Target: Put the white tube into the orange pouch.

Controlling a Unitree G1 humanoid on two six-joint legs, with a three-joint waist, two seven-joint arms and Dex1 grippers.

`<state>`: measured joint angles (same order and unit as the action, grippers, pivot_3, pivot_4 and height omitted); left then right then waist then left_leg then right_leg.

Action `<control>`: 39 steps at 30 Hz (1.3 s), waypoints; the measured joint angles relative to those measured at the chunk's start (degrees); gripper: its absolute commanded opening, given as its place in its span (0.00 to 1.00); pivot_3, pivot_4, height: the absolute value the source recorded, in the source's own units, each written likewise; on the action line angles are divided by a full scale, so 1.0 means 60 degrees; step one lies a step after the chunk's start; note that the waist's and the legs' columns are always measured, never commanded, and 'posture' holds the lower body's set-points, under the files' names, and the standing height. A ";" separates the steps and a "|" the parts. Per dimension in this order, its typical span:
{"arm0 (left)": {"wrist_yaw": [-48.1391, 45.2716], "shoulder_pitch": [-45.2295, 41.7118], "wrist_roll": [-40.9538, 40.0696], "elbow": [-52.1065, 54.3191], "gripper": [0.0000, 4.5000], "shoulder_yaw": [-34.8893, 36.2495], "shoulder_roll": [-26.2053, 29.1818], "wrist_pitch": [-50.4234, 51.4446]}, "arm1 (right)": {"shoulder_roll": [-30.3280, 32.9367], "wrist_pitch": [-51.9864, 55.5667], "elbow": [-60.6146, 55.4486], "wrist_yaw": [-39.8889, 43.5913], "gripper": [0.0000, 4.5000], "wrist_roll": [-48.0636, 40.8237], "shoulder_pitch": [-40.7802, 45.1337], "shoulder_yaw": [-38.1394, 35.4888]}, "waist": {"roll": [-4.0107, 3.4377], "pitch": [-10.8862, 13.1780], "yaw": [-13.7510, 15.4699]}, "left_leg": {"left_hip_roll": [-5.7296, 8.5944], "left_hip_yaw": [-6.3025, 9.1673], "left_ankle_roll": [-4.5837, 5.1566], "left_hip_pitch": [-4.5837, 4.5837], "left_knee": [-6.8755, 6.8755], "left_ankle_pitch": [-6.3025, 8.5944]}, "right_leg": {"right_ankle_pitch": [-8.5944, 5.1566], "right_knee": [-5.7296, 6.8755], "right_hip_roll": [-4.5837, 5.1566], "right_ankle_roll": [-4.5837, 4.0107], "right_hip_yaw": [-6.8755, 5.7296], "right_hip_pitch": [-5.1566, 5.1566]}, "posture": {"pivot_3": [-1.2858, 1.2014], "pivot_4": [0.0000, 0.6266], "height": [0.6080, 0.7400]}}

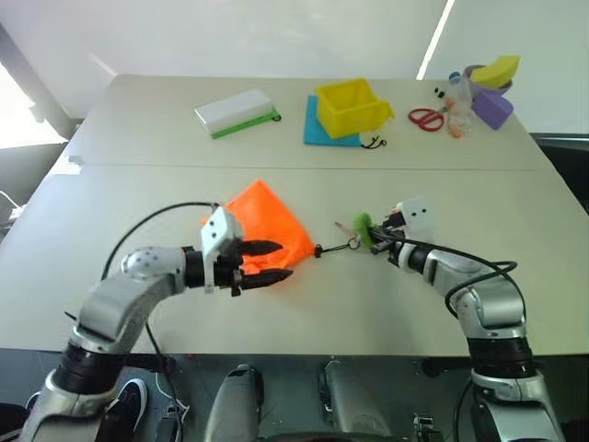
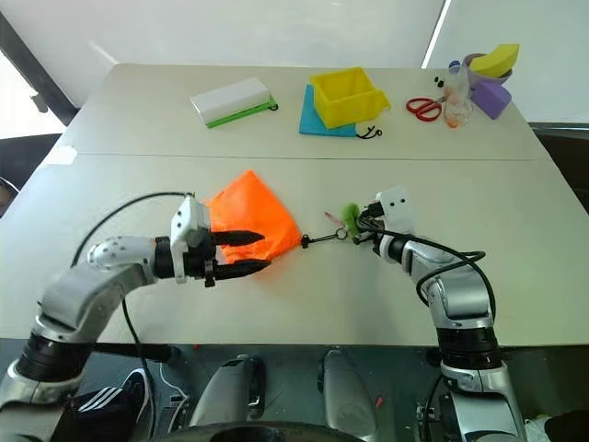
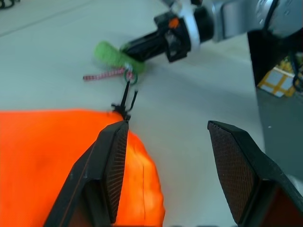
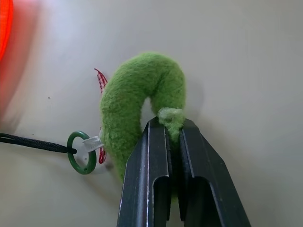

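1. Left gripper [image 1: 273, 261] hangs nearest us, its two black fingers spread apart and pointing level toward three o'clock over the near edge of the orange pouch [image 1: 267, 226]; we see nothing held between them.
2. One orange pouch lies on the near table [image 1: 184, 322], at the centre. We cannot tell where the white tube is: no such tube is visible on the tables, and the pouch does not show what is inside it.
3. From the pouch's three o'clock corner, one dark cord [image 4: 33, 143] runs to one small green ring [image 4: 81, 152], with a red-and-white tag beside it.
4. Right gripper [image 4: 171, 130] has its fingers pressed together on one fuzzy green loop [image 4: 137, 94] that joins the ring. That arm reaches in from four o'clock, the gripper tilted slightly downward and pointing toward ten o'clock.
5. Farther off, on the second table, we count one flat white box with a green edge [image 1: 236, 112] at eleven o'clock.
6. At twelve o'clock stands one yellow bin [image 1: 352, 106] on one blue cloth [image 1: 317, 132].
7. At two o'clock we count one pair of red scissors [image 1: 425, 119], one clear bottle [image 1: 458, 97], one purple block [image 1: 492, 109] and one yellow object [image 1: 497, 70] above it.
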<state>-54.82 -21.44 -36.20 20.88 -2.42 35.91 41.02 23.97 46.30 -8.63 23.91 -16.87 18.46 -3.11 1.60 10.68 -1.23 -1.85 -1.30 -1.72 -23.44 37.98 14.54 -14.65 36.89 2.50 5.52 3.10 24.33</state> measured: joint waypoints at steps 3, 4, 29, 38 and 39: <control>-0.0487 -0.0899 0.0161 -0.0624 0.62 -0.0237 0.0115 -0.0273 | -0.0070 -0.0147 0.0076 -0.0009 0.00 0.0072 0.0010 0.0057 | 0.0000 0.0000 -0.0039 | 0.0003 -0.0006 0.0000 0.0008 0.0000 0.0000 | 0.0000 -0.0001 -0.0006 0.0000 0.0004 -0.0005 | 0.52 0.24 1.00; -0.0930 -0.1354 0.0512 -0.1280 0.62 -0.0623 0.0159 -0.0680 | -0.0078 -0.0215 0.0176 -0.0009 0.00 0.0098 0.0041 0.0062 | 0.0000 0.0000 -0.0030 | 0.0004 -0.0004 0.0000 0.0008 0.0001 0.0000 | 0.0000 0.0000 -0.0010 -0.0001 0.0003 -0.0005 | 0.52 0.24 1.00; -0.5821 -0.7188 0.5782 -1.3789 0.62 -0.3457 -0.3282 -0.7434 | -0.0487 -0.0794 0.0448 -0.0354 0.00 0.0525 0.0230 0.0370 | 0.0007 0.0002 -0.0207 | 0.0001 0.0012 0.0003 -0.0012 0.0001 0.0000 | 0.0013 0.0003 -0.0027 0.0016 0.0008 0.0009 | 0.52 0.24 1.00; -0.4757 -0.6637 0.6403 -1.3073 0.62 -0.3370 -0.3554 -0.8036 | -0.0553 -0.0843 0.0450 -0.0423 0.00 0.0543 0.0230 0.0400 | 0.0006 0.0002 -0.0224 | -0.0002 0.0014 0.0003 -0.0007 0.0002 0.0000 | 0.0019 0.0019 -0.0030 0.0028 0.0011 0.0010 | 0.52 0.24 1.00; -0.4681 -0.6548 0.6456 -1.2908 0.62 -0.3367 -0.3503 -0.8006 | -0.0566 -0.0847 0.0451 -0.0450 0.00 0.0552 0.0231 0.0403 | 0.0006 0.0002 -0.0220 | -0.0002 0.0015 0.0003 -0.0007 0.0002 0.0000 | 0.0019 0.0023 -0.0030 0.0028 0.0010 0.0010 | 0.52 0.24 1.00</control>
<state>-82.91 -60.72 2.54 -56.56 -22.62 14.89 -7.02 20.58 41.22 -5.92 21.21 -13.55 19.85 -0.69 1.64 10.69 -2.55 -1.86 -1.21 -1.70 -23.48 37.99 14.54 -14.53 37.03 2.32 5.69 3.17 24.39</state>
